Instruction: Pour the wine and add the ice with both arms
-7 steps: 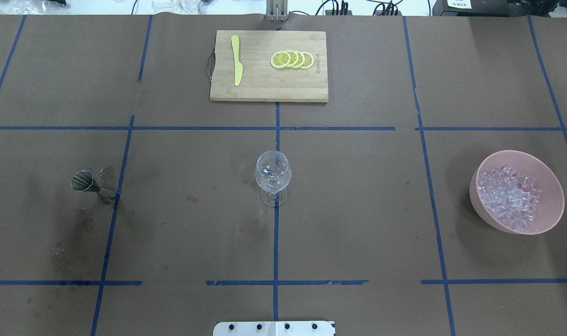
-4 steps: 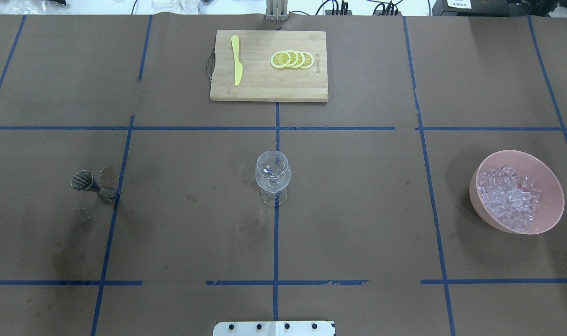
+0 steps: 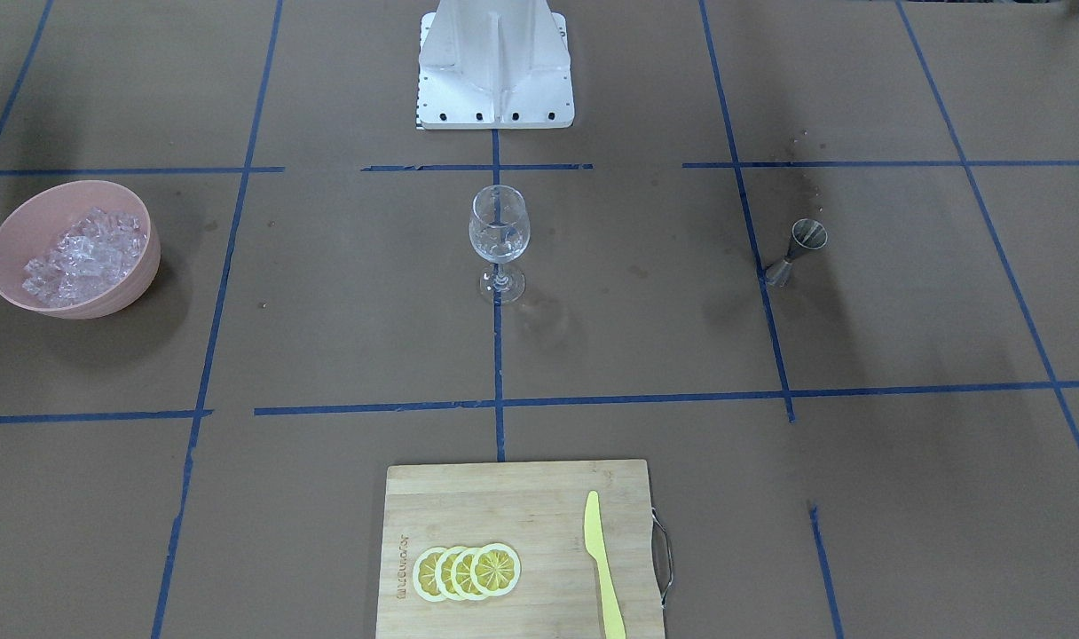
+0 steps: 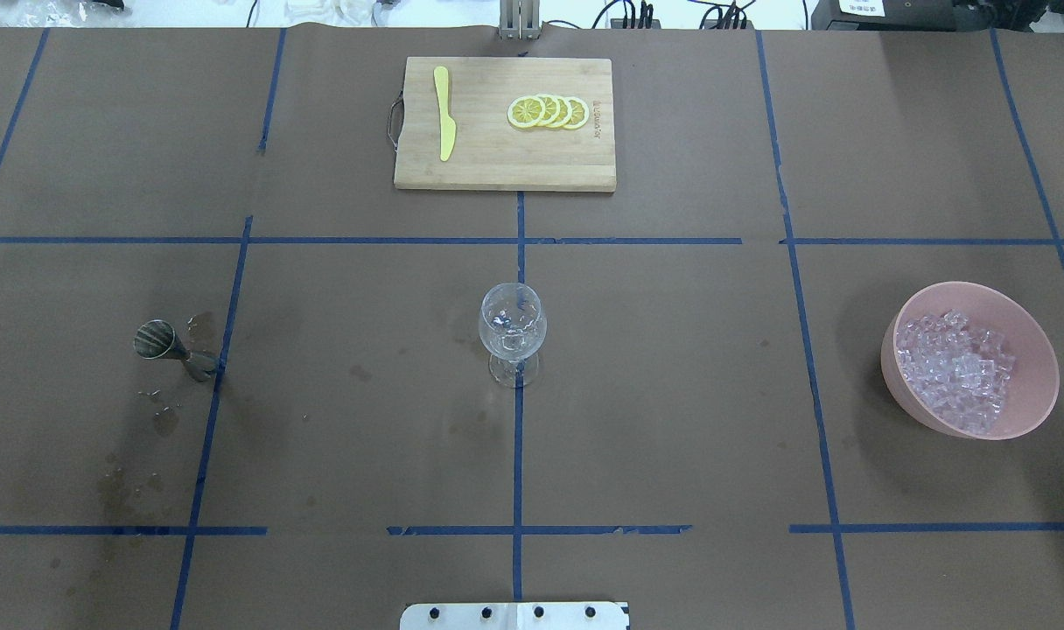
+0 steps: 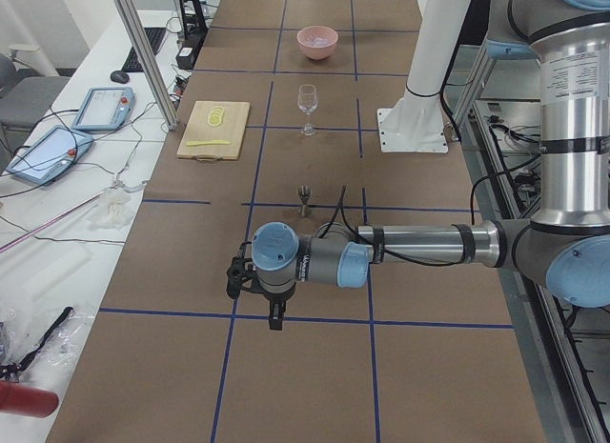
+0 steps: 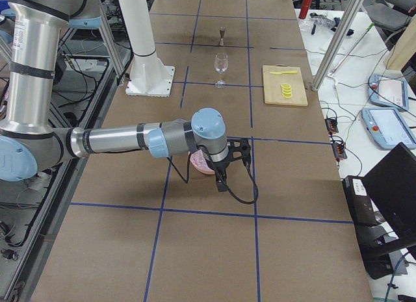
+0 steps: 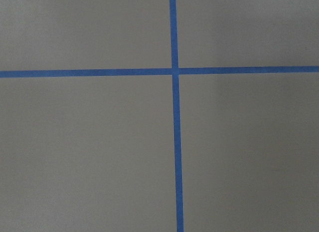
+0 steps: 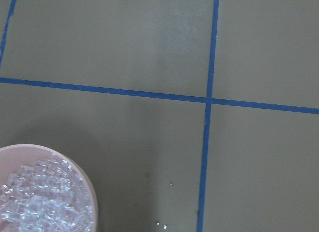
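Observation:
A clear stemmed glass [image 4: 513, 332] stands mid-table, also in the front view [image 3: 499, 238]. A small metal jigger [image 4: 169, 348] stands to the left; I cannot tell whether it holds wine. A pink bowl [image 4: 1035, 394] at the right is full of ice [image 4: 956, 367]; the right wrist view shows the ice [image 8: 40, 202] at its lower left corner. My left gripper [image 5: 274, 319] hangs above the table's left end, my right gripper [image 6: 221, 184] above the table next to the bowl. Both show only in side views, so I cannot tell if they are open or shut.
A wooden cutting board [image 4: 497, 166] at the far middle holds a yellow knife [image 4: 444, 114] and lemon slices [image 4: 549, 112]. Wet spots [image 4: 160, 416] mark the paper around the jigger. The white base block [image 3: 495, 71] stands on the robot's side.
Nothing on the table has moved. The soft shadows near the jigger and the bowl look much the same.

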`<state>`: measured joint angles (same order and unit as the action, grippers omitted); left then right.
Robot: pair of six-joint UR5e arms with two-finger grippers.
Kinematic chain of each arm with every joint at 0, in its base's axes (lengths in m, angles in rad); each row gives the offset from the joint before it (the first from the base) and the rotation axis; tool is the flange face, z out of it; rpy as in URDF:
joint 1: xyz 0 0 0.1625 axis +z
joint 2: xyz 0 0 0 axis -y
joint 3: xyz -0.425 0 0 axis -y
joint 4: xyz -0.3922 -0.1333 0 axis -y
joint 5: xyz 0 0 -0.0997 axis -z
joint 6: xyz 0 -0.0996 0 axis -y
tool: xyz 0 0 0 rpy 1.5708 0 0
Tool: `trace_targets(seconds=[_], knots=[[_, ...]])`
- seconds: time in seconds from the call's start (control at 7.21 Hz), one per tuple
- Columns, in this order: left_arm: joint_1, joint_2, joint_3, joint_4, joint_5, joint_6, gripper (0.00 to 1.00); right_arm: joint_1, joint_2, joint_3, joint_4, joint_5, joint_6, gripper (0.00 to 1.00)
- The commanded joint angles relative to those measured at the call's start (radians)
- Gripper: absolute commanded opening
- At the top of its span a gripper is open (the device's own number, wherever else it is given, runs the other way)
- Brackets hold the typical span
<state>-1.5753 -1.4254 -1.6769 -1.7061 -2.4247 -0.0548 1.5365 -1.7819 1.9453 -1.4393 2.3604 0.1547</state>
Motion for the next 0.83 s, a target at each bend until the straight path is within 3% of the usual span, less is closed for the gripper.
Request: trace_targets(seconds=[0.0, 0.14, 0.28, 0.42, 0.55, 0.69], knots=[[-0.002, 0.022, -0.055, 0.000, -0.001, -0.002, 1.00, -0.152, -0.001, 0.052, 0.134, -0.038, 0.289, 1.00], [0.001, 0.013, -0.050, 0.000, -0.001, -0.002, 1.00, -0.265, -0.010, 0.049, 0.293, -0.103, 0.498, 1.00], [0.000, 0.010, -0.059, -0.001, -0.001, -0.002, 1.00, -0.379, -0.034, 0.044, 0.401, -0.171, 0.594, 0.99], [0.000, 0.007, -0.061, -0.003, -0.001, -0.002, 1.00, -0.439, -0.057, 0.044, 0.469, -0.194, 0.661, 0.98], [0.000, 0.000, -0.057, -0.003, -0.001, -0.002, 1.00, -0.513, -0.089, 0.044, 0.535, -0.284, 0.762, 0.87], [0.001, -0.003, -0.052, -0.004, -0.001, -0.002, 1.00, -0.608, -0.109, 0.044, 0.583, -0.382, 0.866, 0.85]])
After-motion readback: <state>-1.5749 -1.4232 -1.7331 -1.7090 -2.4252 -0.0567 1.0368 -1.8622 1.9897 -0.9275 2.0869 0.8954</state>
